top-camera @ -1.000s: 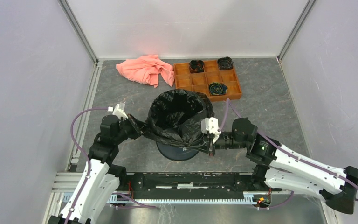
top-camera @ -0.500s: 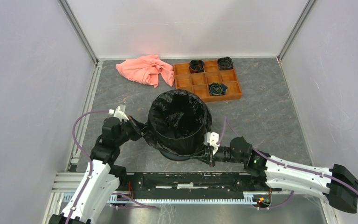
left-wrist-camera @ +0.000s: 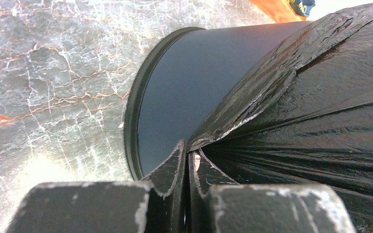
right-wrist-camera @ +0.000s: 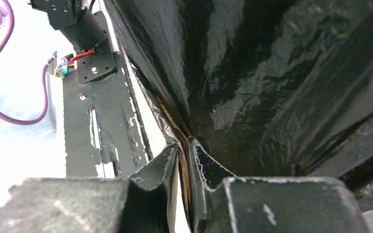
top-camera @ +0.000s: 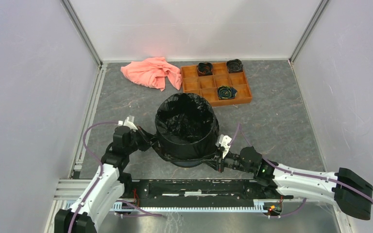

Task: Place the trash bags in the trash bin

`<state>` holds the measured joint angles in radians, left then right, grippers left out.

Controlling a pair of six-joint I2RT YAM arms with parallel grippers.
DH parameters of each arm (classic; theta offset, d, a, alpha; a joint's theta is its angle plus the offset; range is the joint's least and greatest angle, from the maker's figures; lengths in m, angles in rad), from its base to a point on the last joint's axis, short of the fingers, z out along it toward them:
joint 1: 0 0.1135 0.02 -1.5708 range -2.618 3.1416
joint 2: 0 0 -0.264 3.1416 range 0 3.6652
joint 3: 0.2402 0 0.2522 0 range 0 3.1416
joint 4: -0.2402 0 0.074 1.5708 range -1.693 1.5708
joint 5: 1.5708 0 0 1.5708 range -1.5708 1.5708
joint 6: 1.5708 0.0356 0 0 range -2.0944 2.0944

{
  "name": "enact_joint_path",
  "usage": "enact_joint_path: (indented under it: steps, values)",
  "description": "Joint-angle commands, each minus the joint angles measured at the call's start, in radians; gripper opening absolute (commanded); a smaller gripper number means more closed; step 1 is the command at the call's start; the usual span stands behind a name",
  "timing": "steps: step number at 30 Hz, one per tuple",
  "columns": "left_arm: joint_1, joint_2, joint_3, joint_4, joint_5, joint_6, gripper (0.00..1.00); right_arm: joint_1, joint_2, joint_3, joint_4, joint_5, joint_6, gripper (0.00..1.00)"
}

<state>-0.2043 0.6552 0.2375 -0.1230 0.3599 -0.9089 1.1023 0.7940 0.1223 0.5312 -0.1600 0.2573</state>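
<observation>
We are pinching our left gripper (left-wrist-camera: 188, 154) and right gripper (right-wrist-camera: 184, 145) tightly onto the trash bag (top-camera: 186, 119) film at opposite sides. The bag is draping over the upright trash bin (left-wrist-camera: 184, 92), which is standing mid-table near the orange tray (top-camera: 193, 85).

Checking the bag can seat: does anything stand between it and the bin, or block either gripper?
Nothing visible does. The bag lines the bin, edge folded down outside. Left gripper and right gripper are each shut on that edge; tray and cloth lie farther back.
</observation>
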Motion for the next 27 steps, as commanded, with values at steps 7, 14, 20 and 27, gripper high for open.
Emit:
enact_joint_path:
  steps: [7, 14, 20, 27]
  values:
    - [-0.001, -0.094, 0.025, -0.084, -0.041, 0.012, 0.22, 0.003, -0.102, 0.067, -0.263, 0.069, -0.013, 0.46]
    - [-0.001, -0.144, 0.036, -0.131, -0.047, -0.035, 0.26, 0.004, -0.329, 0.28, -0.71, 0.196, -0.017, 0.8]
    - [-0.001, -0.238, 0.173, -0.371, -0.188, -0.079, 0.67, 0.004, -0.238, 0.562, -0.879, 0.315, -0.098, 0.88]
    - [-0.001, -0.305, 0.506, -0.639, -0.471, 0.002, 0.87, 0.004, 0.053, 0.917, -0.948, 0.523, -0.215, 0.88]
